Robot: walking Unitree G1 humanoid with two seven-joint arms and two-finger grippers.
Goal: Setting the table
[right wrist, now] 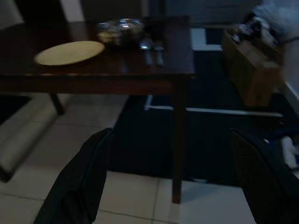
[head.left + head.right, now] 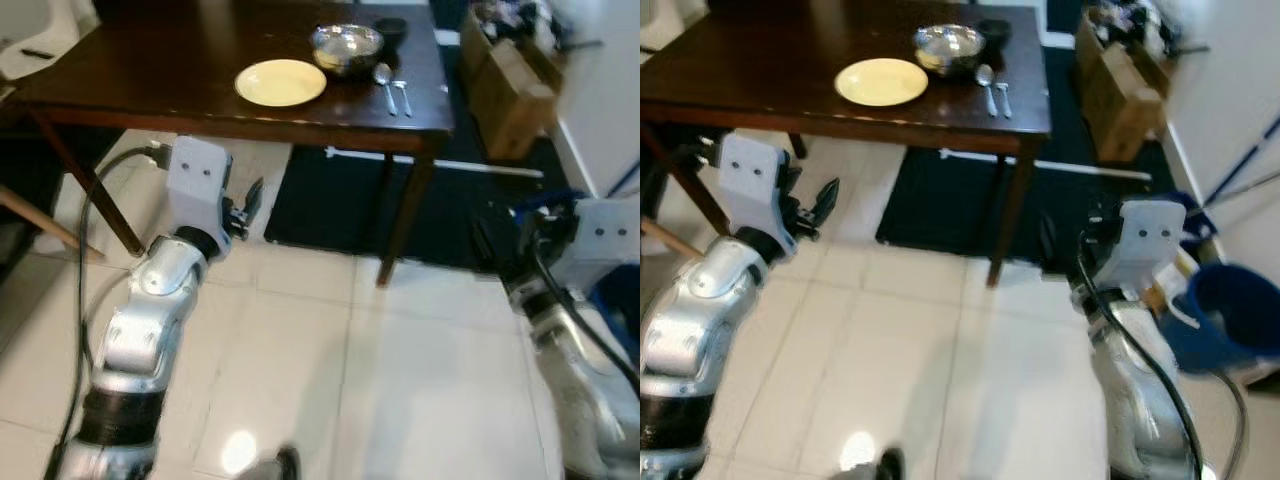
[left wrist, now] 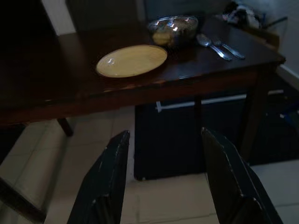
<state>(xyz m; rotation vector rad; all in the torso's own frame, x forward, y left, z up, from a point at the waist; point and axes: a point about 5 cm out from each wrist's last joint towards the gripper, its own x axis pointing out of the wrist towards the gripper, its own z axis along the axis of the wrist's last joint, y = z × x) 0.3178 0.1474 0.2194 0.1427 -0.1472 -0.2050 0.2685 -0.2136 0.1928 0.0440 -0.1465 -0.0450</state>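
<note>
Both jaws were seen released, short of the desk (image 2: 200, 110); plate (image 2: 281, 82) best approached squarely before reaching.

Head eyes look down; wrist cameras look forward (all share table (image 2: 180, 100)).

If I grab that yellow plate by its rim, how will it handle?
The plate looks stiff and shallow, probably breakable if ceramic. It lies flat on the glossy table, so it would likely slide when pushed, and its low rim gives little to grip.
</note>
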